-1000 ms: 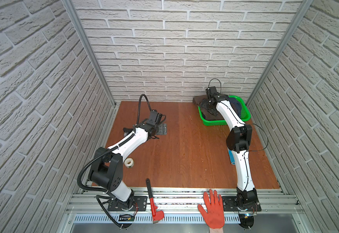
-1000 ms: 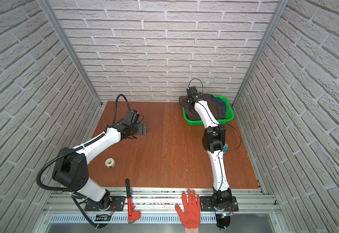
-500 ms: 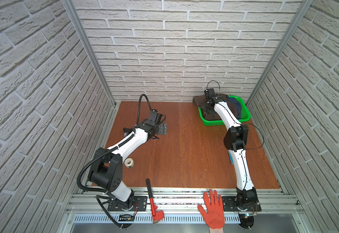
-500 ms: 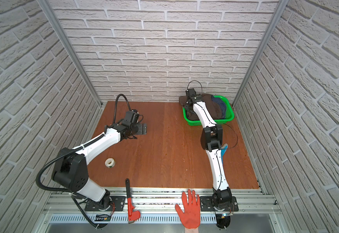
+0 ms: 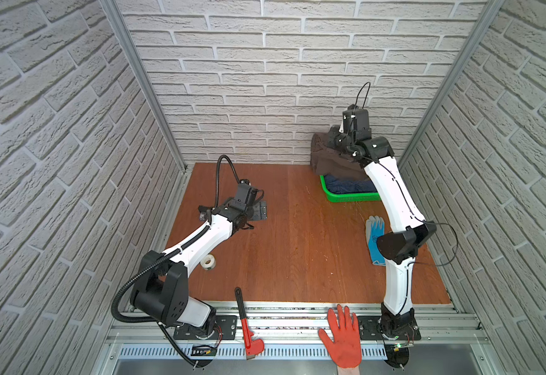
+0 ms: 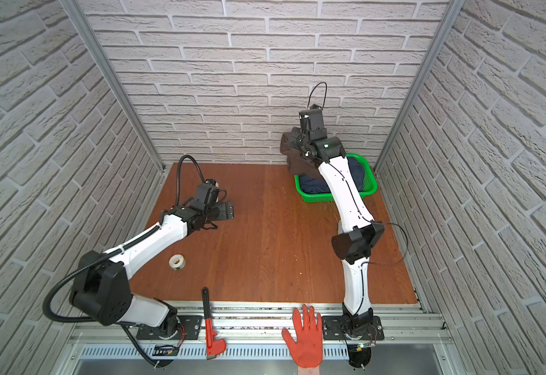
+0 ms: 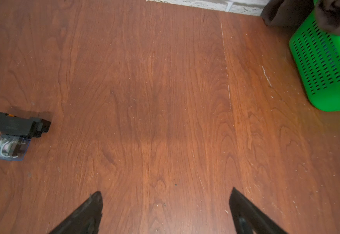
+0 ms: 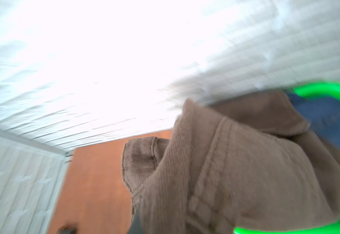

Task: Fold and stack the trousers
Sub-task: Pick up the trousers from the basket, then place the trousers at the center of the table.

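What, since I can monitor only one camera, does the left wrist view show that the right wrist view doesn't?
Only the left wrist view: the open left tool, a black relay module on the table, and the perforated side of the green basket. Only the right wrist view: the seams of the trousers close up, blurred, and a blue garment inside the basket. Both: basket, brown trousers, wooden table, a bit of brick wall.

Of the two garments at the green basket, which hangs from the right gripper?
The dark brown trousers, held above the green perforated basket by the right gripper; the dark blue denim garment lies inside it.
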Controlling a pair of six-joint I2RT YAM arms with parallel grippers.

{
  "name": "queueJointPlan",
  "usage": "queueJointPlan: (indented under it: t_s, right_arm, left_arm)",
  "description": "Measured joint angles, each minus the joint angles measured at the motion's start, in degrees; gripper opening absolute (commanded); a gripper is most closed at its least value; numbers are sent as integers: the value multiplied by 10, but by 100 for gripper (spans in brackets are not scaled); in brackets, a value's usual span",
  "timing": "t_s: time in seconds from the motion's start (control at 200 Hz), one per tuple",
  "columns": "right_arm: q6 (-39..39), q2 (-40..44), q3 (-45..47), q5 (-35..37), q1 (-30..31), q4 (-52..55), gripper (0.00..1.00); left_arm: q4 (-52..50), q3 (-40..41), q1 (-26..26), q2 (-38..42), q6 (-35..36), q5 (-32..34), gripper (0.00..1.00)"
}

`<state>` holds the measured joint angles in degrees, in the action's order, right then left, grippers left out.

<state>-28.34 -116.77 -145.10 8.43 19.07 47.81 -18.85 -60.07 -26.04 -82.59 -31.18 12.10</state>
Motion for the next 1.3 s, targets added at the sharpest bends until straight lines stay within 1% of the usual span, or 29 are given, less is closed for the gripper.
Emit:
queueJointPlan:
  t_s: [0.16, 0.275, 0.36, 0.465, 0.545, 0.66, 0.82, 0.915, 0.955, 0.995, 1.1, 1.145, 1.195, 1.3]
  right_arm:
    - [69, 69, -3, -57, 63, -38, 6]
    - [111, 80, -31, -92, 101, -50, 6]
    - [129, 80, -53, -117, 124, -58, 6]
    - [134, 80, -66, -159, 150, -81, 6]
    - [129, 80, -76, -193, 168, -100, 6]
    - [117, 80, -97, -223, 186, -125, 6]
    - [111, 81, -101, -227, 194, -128, 6]
    - [117, 94, -44, -205, 193, -120, 6]
    - [122, 104, -5, -195, 193, -118, 6]
    - [126, 114, 39, -183, 193, -113, 7]
    - [137, 138, 174, -156, 191, -108, 17]
    - [140, 150, 235, -146, 190, -111, 23]
    - [144, 166, 309, -134, 188, -113, 29]
    - [149, 205, 448, -107, 177, -110, 39]
  left_arm:
    - [19, 40, -2, 40, -20, 0, 96]
    - [31, 73, -3, 83, -33, -1, 96]
    - [42, 92, -4, 119, -38, -2, 96]
    - [55, 111, -4, 163, -44, -4, 95]
    - [68, 129, -4, 201, -45, -4, 97]
    - [70, 146, -3, 247, -45, -3, 98]
    - [62, 151, -3, 288, -44, 10, 98]
    - [48, 162, -3, 311, -44, 22, 98]
    - [43, 167, -3, 319, -43, 27, 95]
    - [35, 172, -3, 326, -42, 31, 87]
    - [13, 179, 2, 337, -36, 40, 48]
    - [6, 179, 3, 337, -33, 43, 39]
    - [-3, 179, 5, 337, -29, 48, 34]
    - [-22, 179, 9, 337, -24, 56, 35]
